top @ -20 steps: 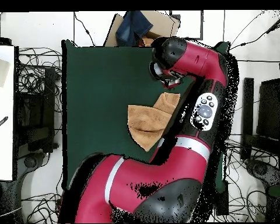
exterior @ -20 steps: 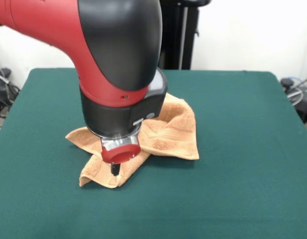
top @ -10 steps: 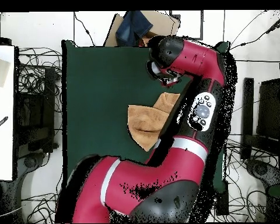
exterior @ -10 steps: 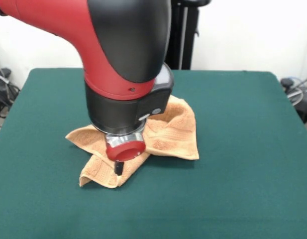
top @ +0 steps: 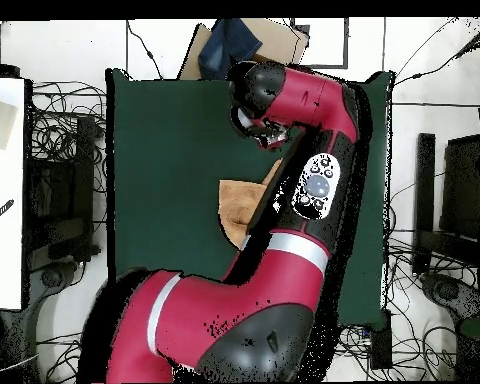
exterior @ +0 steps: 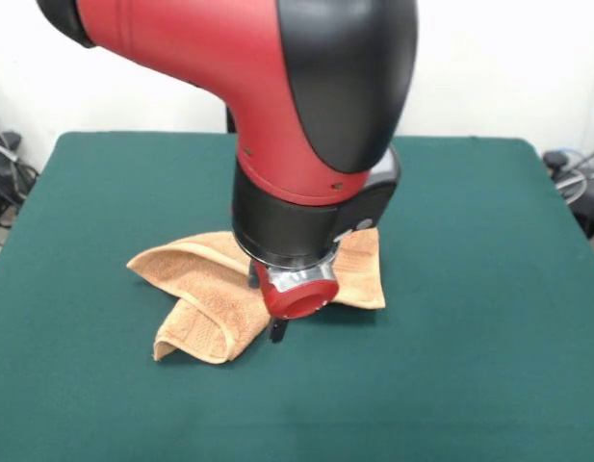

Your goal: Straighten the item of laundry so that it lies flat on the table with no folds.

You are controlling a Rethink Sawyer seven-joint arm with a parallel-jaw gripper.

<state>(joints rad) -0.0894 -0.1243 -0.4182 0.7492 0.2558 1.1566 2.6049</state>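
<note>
Front view: the red and black arm comes down over the middle of the green table; its gripper shows only as a small dark tip under a red cap, over the cloth beside the towel's near edge; whether it is open or closed cannot be told, and contact with the towel cannot be told either. The orange-tan towel lies crumpled left of the table's centre, partly hidden behind the arm's wrist; its left part is folded over on itself, with a hemmed flap doubled back toward the near-left corner and a rounded ridge along the top; a further corner of the same towel shows to the right of the wrist, lying flatter on the cloth.

Overhead view: the arm covers most of the towel, of which only a tan wedge shows beside the arm's forearm, near the table's middle; the gripper is hidden under the arm's head; a cardboard box with dark blue cloth sits beyond the table's top edge; cables lie on the floor to either side.
</note>
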